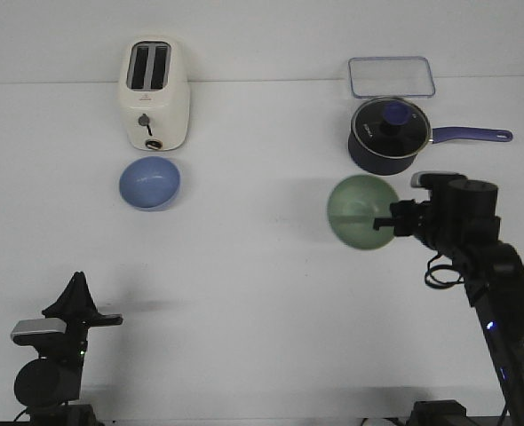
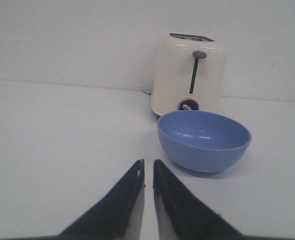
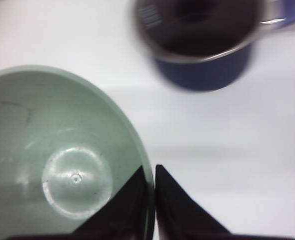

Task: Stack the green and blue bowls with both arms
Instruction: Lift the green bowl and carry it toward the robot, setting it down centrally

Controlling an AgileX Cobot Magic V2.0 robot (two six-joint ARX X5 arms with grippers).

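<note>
My right gripper is shut on the rim of the pale green bowl and holds it above the table, right of centre. In the right wrist view the green bowl fills the near side, its wall pinched between my fingertips. The light blue bowl sits upright on the table in front of the toaster, at the far left. It also shows in the left wrist view. My left gripper is shut and empty, low at the near left, well short of the blue bowl.
A cream toaster stands behind the blue bowl. A dark blue saucepan with a glass lid and a long handle stands behind the green bowl, blurred in the right wrist view. A clear lidded container lies at the back right.
</note>
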